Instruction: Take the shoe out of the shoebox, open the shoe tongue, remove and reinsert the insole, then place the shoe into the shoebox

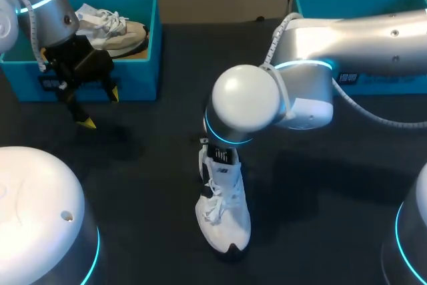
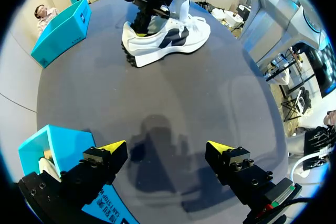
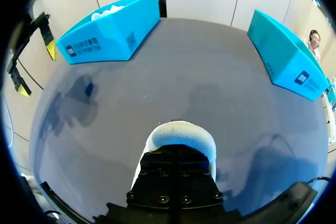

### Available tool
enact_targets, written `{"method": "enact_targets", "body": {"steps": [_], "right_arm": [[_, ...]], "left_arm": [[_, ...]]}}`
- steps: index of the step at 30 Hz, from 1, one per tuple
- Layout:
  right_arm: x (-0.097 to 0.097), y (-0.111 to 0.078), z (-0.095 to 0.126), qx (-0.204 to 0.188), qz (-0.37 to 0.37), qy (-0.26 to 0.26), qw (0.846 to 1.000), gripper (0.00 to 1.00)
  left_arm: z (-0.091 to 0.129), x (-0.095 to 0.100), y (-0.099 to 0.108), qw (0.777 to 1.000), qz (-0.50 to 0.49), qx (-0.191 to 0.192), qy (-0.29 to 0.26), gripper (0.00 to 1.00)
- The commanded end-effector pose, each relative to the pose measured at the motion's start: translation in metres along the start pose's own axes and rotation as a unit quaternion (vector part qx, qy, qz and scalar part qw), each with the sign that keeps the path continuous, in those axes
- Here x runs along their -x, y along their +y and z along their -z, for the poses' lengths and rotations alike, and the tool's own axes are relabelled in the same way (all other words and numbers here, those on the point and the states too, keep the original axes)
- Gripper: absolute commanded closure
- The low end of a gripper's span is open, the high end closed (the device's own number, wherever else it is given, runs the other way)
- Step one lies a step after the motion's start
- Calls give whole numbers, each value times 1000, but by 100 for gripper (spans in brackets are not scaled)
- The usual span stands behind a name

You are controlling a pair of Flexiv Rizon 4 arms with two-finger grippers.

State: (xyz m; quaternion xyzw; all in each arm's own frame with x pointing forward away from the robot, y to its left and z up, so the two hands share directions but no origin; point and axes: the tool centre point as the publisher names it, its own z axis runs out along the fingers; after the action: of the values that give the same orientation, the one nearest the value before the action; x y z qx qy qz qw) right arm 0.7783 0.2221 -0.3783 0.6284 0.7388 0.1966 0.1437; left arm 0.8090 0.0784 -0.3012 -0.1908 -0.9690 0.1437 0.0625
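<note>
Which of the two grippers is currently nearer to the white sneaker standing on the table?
Right. The right gripper is at the sneaker's heel; the left gripper hangs well away, beside the left shoebox.

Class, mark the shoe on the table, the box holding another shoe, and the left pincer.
Shoe [image 1: 220, 208]: head view, its laces.
Box [image 1: 137, 78]: head view, its front wall.
Left pincer [image 2: 165, 148]: left wrist view, midway between its tips.

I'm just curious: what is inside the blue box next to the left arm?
A pale laced sneaker lies inside the blue box. The left arm covers one end of the box, so whether anything else lies there cannot be seen.
</note>
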Motion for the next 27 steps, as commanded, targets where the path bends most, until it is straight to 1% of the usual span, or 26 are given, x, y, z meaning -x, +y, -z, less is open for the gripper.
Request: {"method": "enact_targets", "body": {"steps": [1, 5, 9, 11, 15, 20, 21, 23, 27], "right_arm": [[2, -1, -10, -5, 0, 5, 1000, 100], [2, -9, -20, -21, -3, 11, 1000, 100], [0, -15, -22, -27, -5, 14, 1000, 100], [-3, -17, -17, -26, -4, 13, 1000, 100], [-7, -16, 2, -6, 3, -6, 1000, 100], [-7, -16, 2, -6, 3, -6, 1000, 100], [-4, -12, 27, 17, 11, -44, 999, 100], [-2, -11, 28, 19, 12, -48, 999, 100], [2, -9, 21, 15, 13, -58, 998, 100]], "left_arm": [[1, -1, 0, 1000, 0, 2, 0, 0], [1, -1, 0, 1000, 0, 2, 0, 0], [1, -1, 0, 1000, 0, 2, 0, 0], [1, -1, 0, 1000, 0, 2, 0, 0], [1, -1, 0, 1000, 0, 2, 0, 0], [1, -1, 0, 1000, 0, 2, 0, 0], [1, -1, 0, 1000, 0, 2, 0, 0], [1, -1, 0, 1000, 0, 2, 0, 0], [1, -1, 0, 1000, 0, 2, 0, 0]]}}
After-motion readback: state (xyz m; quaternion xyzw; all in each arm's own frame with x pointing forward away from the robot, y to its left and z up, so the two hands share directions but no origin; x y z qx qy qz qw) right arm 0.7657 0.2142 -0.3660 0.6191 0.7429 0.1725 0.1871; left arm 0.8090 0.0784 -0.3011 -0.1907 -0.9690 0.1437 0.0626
